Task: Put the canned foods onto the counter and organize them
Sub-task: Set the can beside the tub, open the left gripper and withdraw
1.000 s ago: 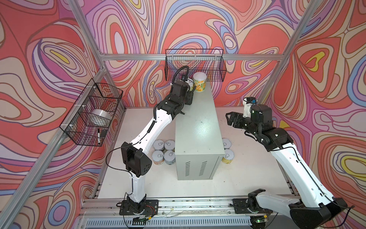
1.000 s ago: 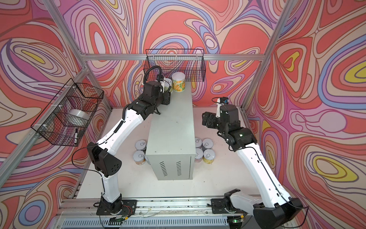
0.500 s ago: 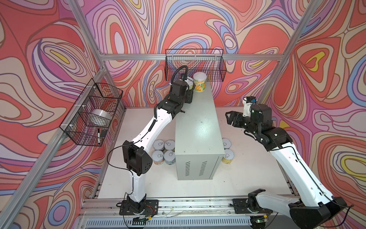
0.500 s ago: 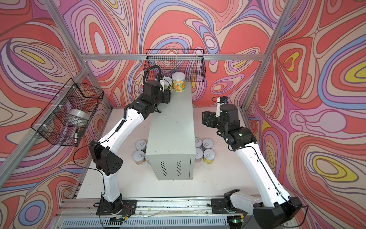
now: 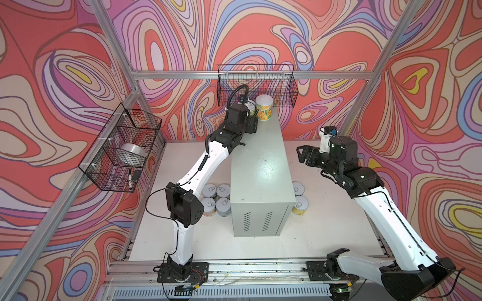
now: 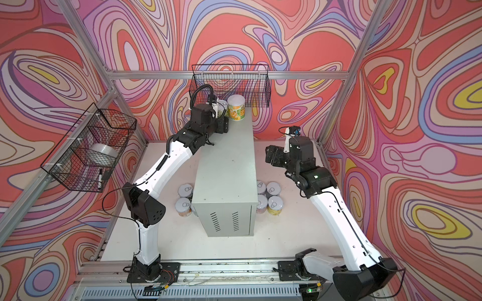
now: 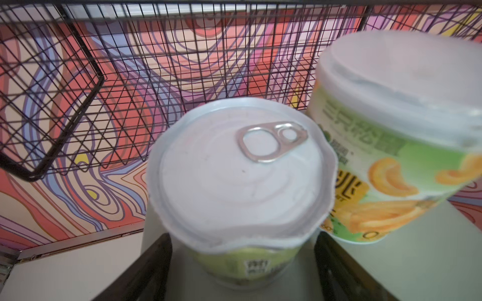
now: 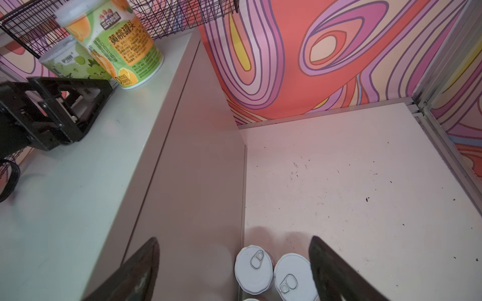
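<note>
In both top views, left end effector [image 5: 253,120] sat at far end of counter [image 5: 260,169], spread wide around green tin [image 5: 252,108], with peach tin [image 5: 264,112] just beside. Right end effector [image 5: 302,155] was wide, empty. Left wrist: fingers [image 7: 154,263] stood clear of green tin [image 7: 240,182]. Right wrist: wide right end effector [image 8: 233,239] hung over low tins [image 8: 254,269] beside the counter.

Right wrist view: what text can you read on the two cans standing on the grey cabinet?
"黄桃罐头": orange panel of the yellow peach can.
"三只松鼠": its dark brand badge, barely legible.
Its fine print: too small.
Label of the green grape can: too blurred.
</note>
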Motion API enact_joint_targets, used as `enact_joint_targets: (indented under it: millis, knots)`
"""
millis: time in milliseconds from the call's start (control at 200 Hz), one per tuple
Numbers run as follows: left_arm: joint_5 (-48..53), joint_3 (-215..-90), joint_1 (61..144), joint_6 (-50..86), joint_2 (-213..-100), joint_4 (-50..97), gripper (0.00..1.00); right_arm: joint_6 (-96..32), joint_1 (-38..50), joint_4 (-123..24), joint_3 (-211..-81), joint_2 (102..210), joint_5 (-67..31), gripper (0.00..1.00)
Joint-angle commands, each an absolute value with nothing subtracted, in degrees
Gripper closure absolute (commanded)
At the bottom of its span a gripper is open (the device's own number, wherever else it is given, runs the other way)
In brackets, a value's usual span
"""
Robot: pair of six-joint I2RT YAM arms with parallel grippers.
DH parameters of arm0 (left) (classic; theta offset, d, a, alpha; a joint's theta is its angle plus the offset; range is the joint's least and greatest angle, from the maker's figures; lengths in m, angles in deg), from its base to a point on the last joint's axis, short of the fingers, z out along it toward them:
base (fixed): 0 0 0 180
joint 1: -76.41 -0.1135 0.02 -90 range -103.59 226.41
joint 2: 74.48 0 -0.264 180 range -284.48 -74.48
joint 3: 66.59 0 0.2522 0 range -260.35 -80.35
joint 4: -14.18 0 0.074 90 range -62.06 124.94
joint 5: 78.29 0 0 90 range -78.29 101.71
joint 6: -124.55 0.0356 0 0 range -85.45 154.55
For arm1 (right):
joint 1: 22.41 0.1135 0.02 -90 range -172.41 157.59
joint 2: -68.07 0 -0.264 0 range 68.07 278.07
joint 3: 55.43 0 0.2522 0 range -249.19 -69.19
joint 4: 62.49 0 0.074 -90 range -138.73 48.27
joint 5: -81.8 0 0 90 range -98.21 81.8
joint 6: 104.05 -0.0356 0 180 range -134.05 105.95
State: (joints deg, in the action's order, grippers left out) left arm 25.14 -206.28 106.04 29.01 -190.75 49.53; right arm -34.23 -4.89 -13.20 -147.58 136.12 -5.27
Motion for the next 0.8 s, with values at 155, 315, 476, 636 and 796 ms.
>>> enact_joint_targets:
  millis: [155, 315, 476, 636, 796]
  knots:
    - [26.59, -204.66, 106.1, 29.92, -184.99, 52.35, 0.0, -33.62, -5.24, -12.74, -147.01, 134.99, -4.28, 0.07]
    - [31.16, -202.2, 108.49, 30.45, -177.78, 55.52, 0.0, -33.89, -5.26, -12.52, -144.48, 132.85, -4.11, 0.07]
    - [32.58, -185.64, 110.11, 28.88, -162.41, 51.28, 0.0, -35.08, -5.43, -10.23, -140.12, 130.32, -3.88, 0.06]
    - [31.44, -166.79, 107.5, 18.16, -144.37, 51.58, 0.0, -36.64, -5.86, -6.62, -135.24, 127.78, -2.96, 0.04]
    - [33.89, -159.45, 107.18, 16.74, -134.9, 65.29, 0.0, -38.16, -5.97, -2.22, -130.36, 126.98, -2.3, 0.02]
